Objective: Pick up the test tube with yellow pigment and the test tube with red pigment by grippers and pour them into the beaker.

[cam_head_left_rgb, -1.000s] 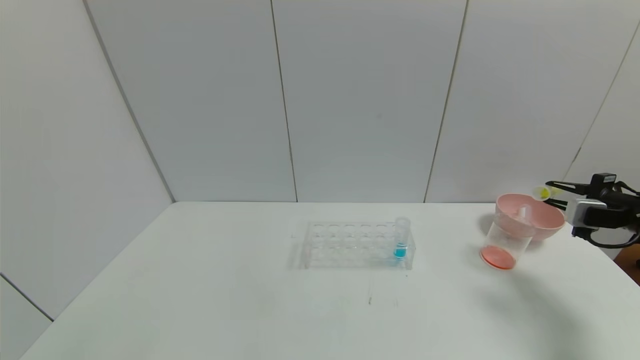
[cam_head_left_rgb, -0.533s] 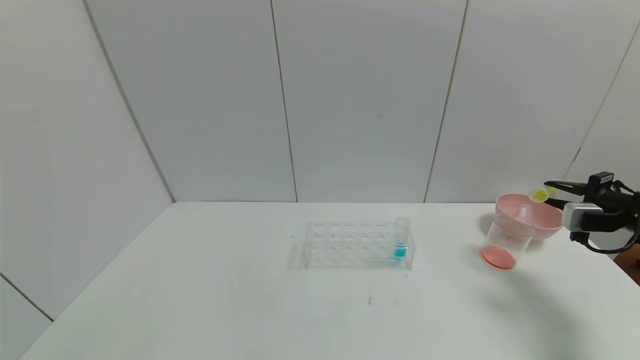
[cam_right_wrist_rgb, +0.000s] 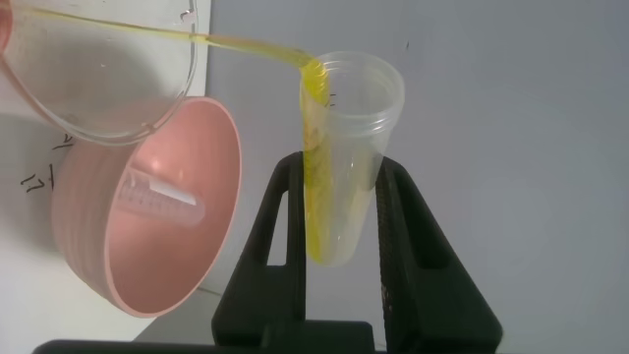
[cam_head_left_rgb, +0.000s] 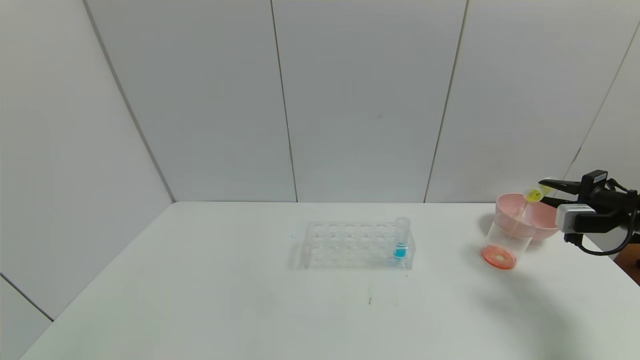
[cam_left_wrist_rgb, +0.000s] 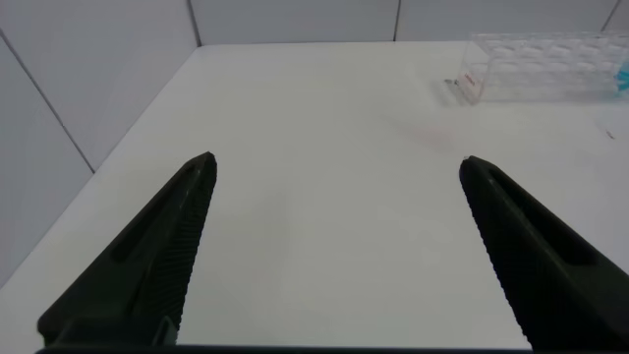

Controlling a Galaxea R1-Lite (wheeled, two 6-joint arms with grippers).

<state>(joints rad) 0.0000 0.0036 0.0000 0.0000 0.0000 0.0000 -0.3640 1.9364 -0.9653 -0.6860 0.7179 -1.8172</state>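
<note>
The right gripper has its two black fingers clamped on the sides of the test tube with yellow pigment, holding it tipped over at the far right of the table. A thin yellow stream runs from the tube's open mouth into the beaker, a clear tapered cup standing on the white table just below and beside the gripper. The beaker's bottom holds a layer of orange-red liquid. Directly behind the beaker, touching it in the head view, sits a pink bowl, and a small clear empty tube lies inside it. Well apart, near the table's middle, stands a clear many-holed rack with one upright tube of blue liquid at its right end. The left gripper hovers over the table's left side, its fingers spread wide apart with nothing between them.
</note>
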